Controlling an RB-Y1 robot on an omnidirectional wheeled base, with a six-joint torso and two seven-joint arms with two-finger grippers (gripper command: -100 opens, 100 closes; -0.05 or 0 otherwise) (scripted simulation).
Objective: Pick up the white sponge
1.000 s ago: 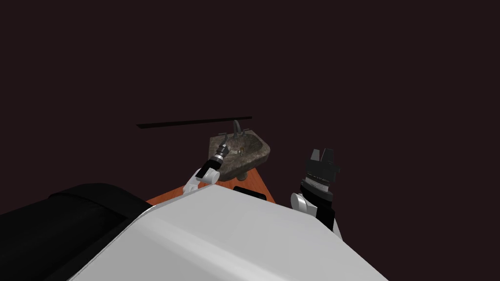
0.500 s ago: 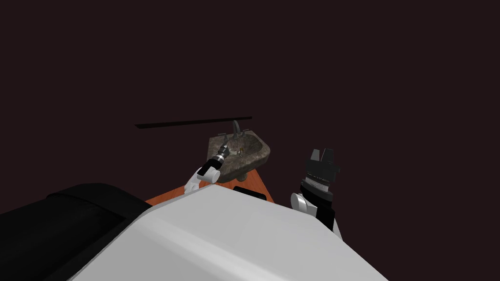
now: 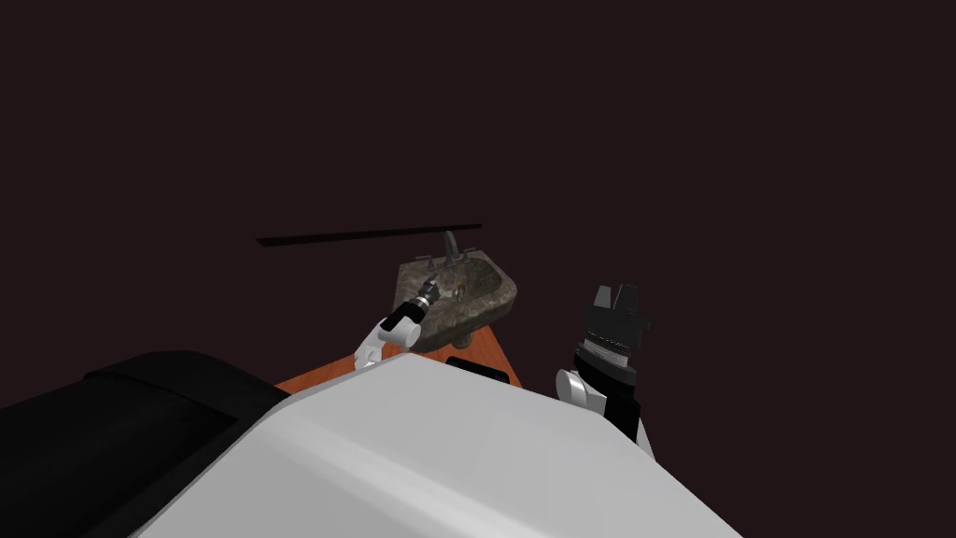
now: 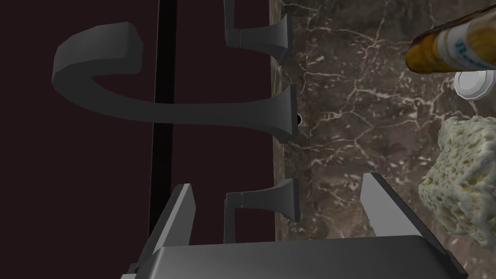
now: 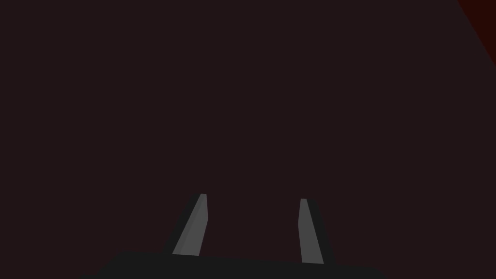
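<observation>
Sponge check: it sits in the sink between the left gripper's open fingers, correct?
No. The left wrist view shows the sponge in the sink outside the left gripper's open fingers, off to one finger's outer side, not between them.

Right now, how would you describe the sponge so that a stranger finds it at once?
Find the dark marble sink with the grey faucet. In its basin, the sponge lies near an amber bottle and a white disc. Only it is cream-white, lumpy and full of holes.

A faucet handle (image 4: 266,203) stands before the open left pincer (image 4: 278,181), bottle (image 4: 450,46) near the sponge (image 4: 462,179).
</observation>
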